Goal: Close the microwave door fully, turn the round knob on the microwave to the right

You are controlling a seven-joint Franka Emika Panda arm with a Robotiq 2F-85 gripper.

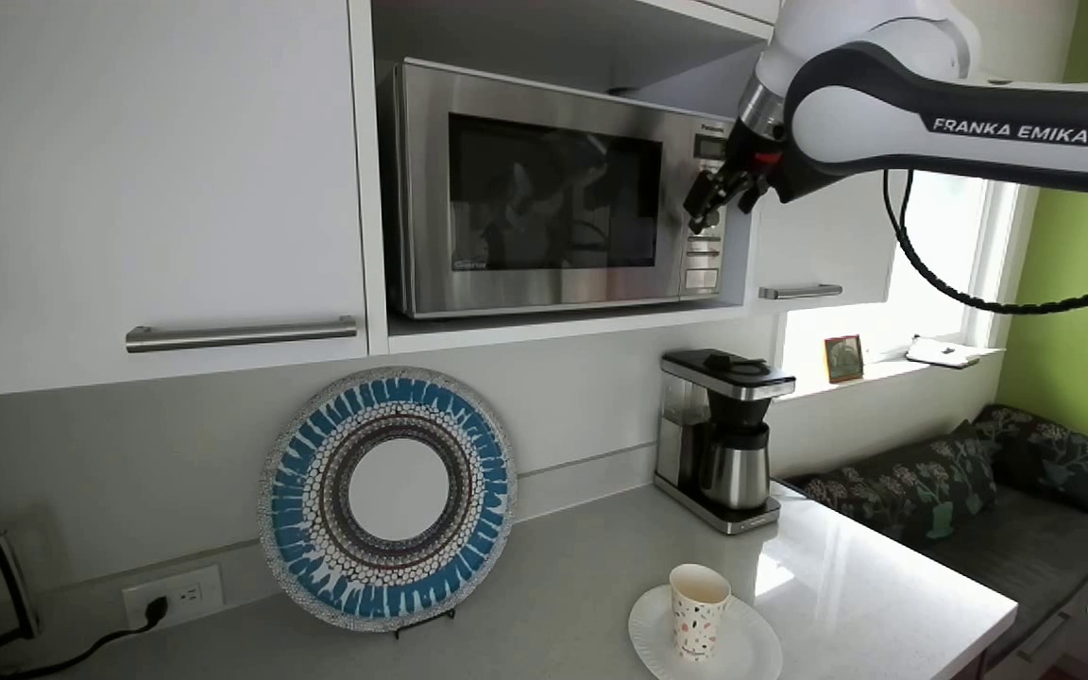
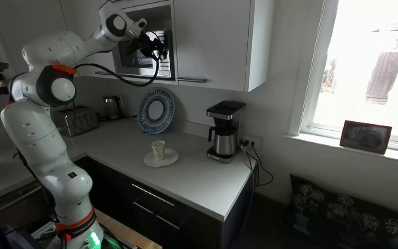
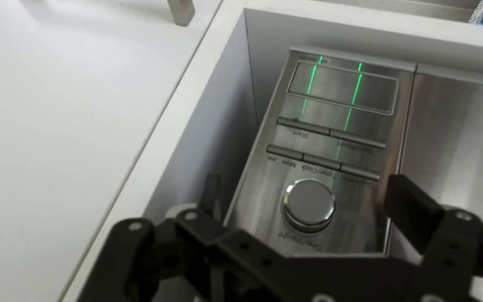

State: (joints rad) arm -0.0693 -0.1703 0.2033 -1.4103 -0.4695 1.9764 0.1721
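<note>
The microwave (image 1: 558,194) sits high up in its white cubby (image 1: 563,329), over the bench (image 1: 563,576), and its wide microwave door (image 1: 544,198) looks all the way closed to me, because its edge lines up with the control strip (image 3: 329,147). So I think the first part is done. What is left is the turn to the right. The round knob (image 3: 310,202) is on that control strip, beside the long thin buttons (image 3: 321,162), and in the wrist view I see it between my fingers (image 3: 411,207). My hand (image 3: 307,191) is spread wide and holds nothing, and I can't see it touch the knob. The knob is plain, with no mark I can make out, so I can't tell how far round it is, but I guess it has not had its turn yet. The tight spot is the side wall (image 3: 220,117) of the cubby: one finger is over the thin gap between that wall and the microwave, so it could bump. My other finger is over the line where the door starts, and it could rub there. A black cord (image 1: 1016,307) loops down from my arm (image 1: 941,132), so I should mind that too. Down on the bench, well away from my work, are a coffee maker (image 1: 728,458), a spotted cup (image 1: 698,614) standing on a white plate (image 1: 754,637), and a big blue disc (image 1: 399,489). In an exterior view I also see a toaster (image 2: 81,121) and a kettle (image 2: 111,108).
</note>
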